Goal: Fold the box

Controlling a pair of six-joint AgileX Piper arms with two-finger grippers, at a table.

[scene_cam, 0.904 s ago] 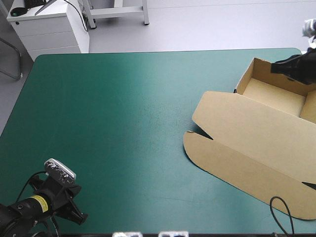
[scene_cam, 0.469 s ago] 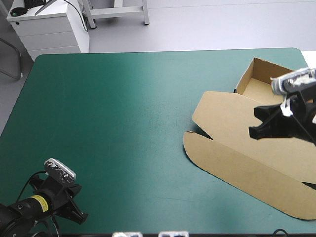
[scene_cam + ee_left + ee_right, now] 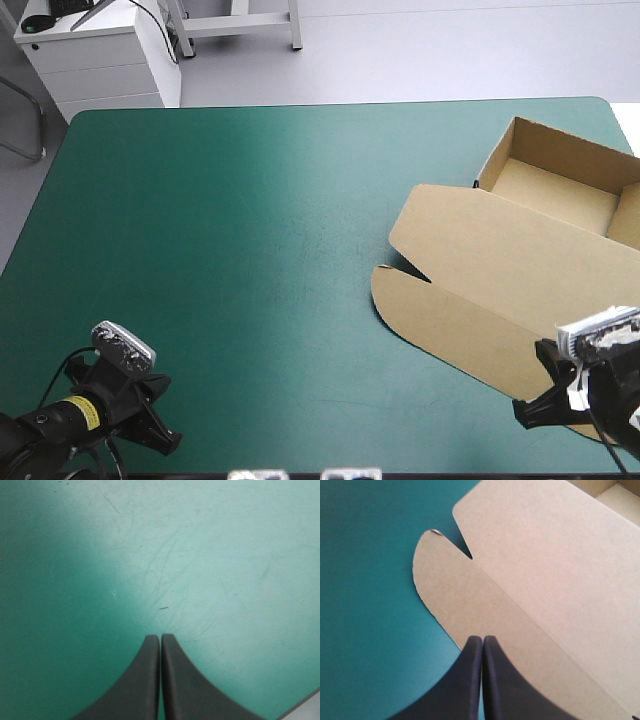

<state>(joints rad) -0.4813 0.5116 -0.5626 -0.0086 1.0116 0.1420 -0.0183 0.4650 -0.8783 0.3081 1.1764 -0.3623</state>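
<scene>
The brown box (image 3: 500,260) lies at the table's right side as an open tray (image 3: 560,185) with its lid flat toward the near edge. The lid's rounded front flap (image 3: 450,585) points at the table's middle. My right gripper (image 3: 522,418) is shut and empty, well above the lid's near rim, and in the right wrist view its tips (image 3: 483,640) meet just at that rim. My left gripper (image 3: 168,438) rests at the near left corner, far from the box. It is shut over bare teal-green cover (image 3: 160,639).
The teal-green cover (image 3: 250,220) stretches bare from the box to the left edge. The table's near edge (image 3: 306,704) runs close beside the left gripper. A white cabinet (image 3: 100,50) stands beyond the far left corner.
My right arm has swept from the tray's far right wall, over the lid, down to the near right edge. The box and the left arm have stayed put.
</scene>
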